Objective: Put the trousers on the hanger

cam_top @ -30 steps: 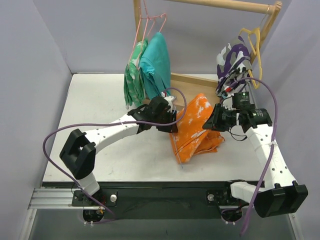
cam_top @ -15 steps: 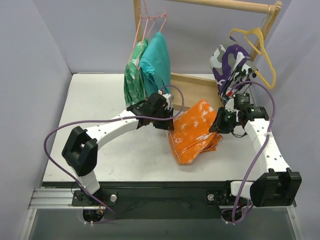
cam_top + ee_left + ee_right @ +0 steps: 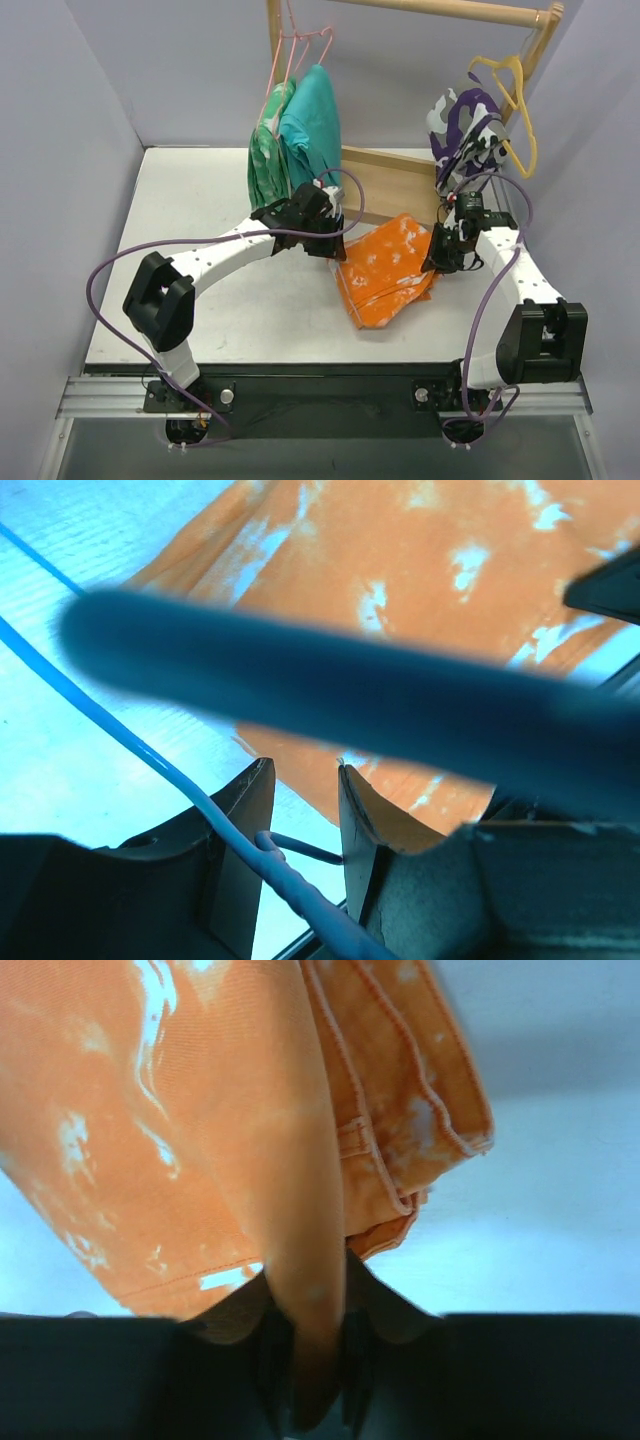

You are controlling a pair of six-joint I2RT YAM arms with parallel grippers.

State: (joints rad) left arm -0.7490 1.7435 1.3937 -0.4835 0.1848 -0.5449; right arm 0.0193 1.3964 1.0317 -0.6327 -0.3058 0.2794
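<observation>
While the trousers (image 3: 385,272) are held spread out over the white table (image 3: 200,200), right of centre and between the two grippers, their right-hand edge is caught up by the right gripper (image 3: 308,1290); its fingers (image 3: 236,1317) are closed almost together on a thick fold of the orange, white-splotched cloth, which runs up out of the jaws, with a seamed hem hanging beside it above the tabletop. At the cloth's left edge sits the left gripper (image 3: 305,772); its fingers (image 3: 247,810) stand partly apart, and the hanger (image 3: 290,890) lies in the gap, its twisted light-blue neck low between them, one thin wire slanting away up and left over the table, a shorter, shaded wire reaching across to the other finger; the jaws seem to bear on it from both sides. A dark blurred bar (image 3: 300,690) crosses the left wrist view; I cannot tell what it is. Behind, a teal garment (image 3: 312,120) and a purple-and-white garment (image 3: 460,125) hang from the wooden rail (image 3: 440,8).
</observation>
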